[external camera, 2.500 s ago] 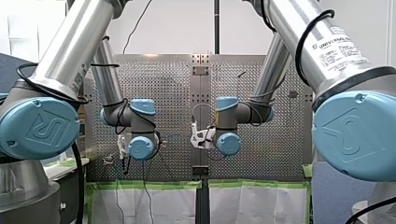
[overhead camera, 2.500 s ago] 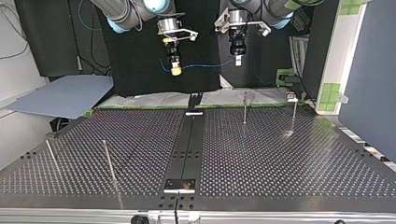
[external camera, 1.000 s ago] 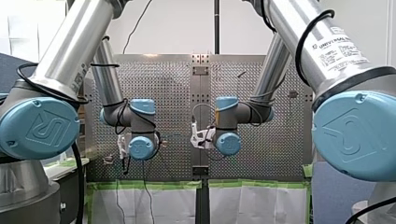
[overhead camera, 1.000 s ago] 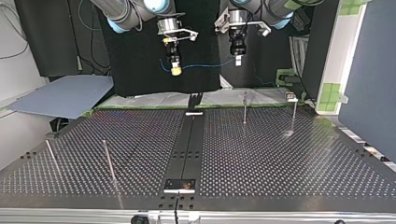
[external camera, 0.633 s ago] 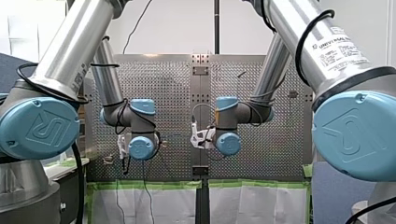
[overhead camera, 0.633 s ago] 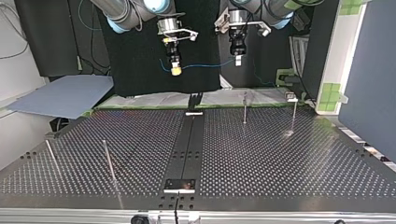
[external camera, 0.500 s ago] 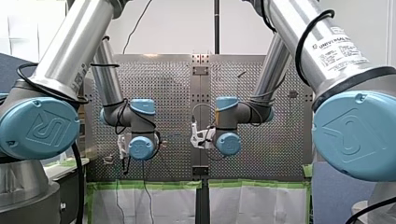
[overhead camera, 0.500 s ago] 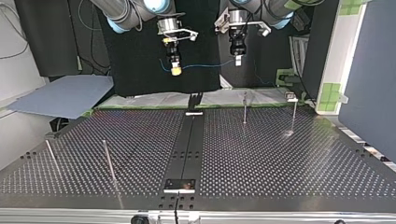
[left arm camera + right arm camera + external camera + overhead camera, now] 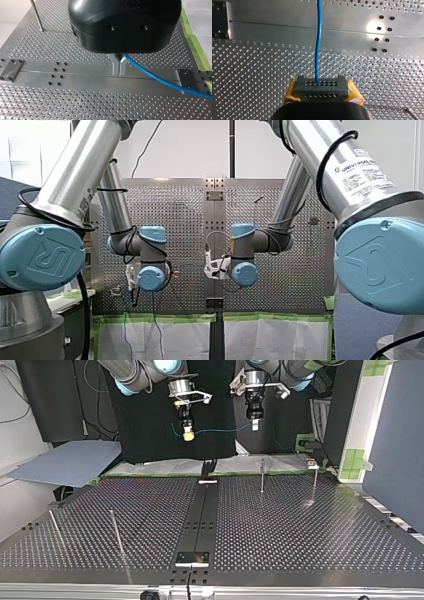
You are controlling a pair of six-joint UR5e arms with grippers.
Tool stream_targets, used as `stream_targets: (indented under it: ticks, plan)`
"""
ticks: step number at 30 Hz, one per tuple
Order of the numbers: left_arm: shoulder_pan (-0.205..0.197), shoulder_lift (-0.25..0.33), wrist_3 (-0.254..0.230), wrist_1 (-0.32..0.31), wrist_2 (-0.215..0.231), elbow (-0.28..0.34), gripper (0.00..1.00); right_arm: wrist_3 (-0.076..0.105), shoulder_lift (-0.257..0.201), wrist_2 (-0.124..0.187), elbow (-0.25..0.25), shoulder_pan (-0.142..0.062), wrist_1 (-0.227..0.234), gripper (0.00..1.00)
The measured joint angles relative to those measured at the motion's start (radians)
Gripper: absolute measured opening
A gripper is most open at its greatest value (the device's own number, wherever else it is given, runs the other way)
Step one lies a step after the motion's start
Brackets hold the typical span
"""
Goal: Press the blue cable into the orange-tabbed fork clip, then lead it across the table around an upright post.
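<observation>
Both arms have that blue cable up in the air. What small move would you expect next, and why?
Probably move only my left gripper, while my right gripper holds still. My left gripper and my right gripper each pinch the blue cable, strung between them high above the table. The dark forked clip is up at my right gripper, with the cable in it.

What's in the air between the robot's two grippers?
The blue cable. In the top view it hangs in a thin line from my right gripper to my left gripper, well above the table.
</observation>
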State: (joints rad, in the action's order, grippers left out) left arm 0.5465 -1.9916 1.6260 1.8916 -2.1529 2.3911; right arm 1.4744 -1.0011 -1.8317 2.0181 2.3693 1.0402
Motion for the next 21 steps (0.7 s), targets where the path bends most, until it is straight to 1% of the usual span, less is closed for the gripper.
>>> stream_targets:
  ticks: [10,17,21]
  plan:
    - [-0.002,-0.003,-0.002,-0.001,-0.001,-0.002,0.00,0.000,0.000,0.000,0.000,0.000,0.000,0.00]
    - [-0.004,-0.051,-0.006,-0.001,-0.003,-0.004,0.00,0.000,0.000,0.000,0.000,0.000,0.000,0.00]
    - [-0.004,-0.063,-0.006,-0.002,-0.003,-0.004,0.00,0.000,0.000,0.000,0.000,0.000,0.000,0.00]
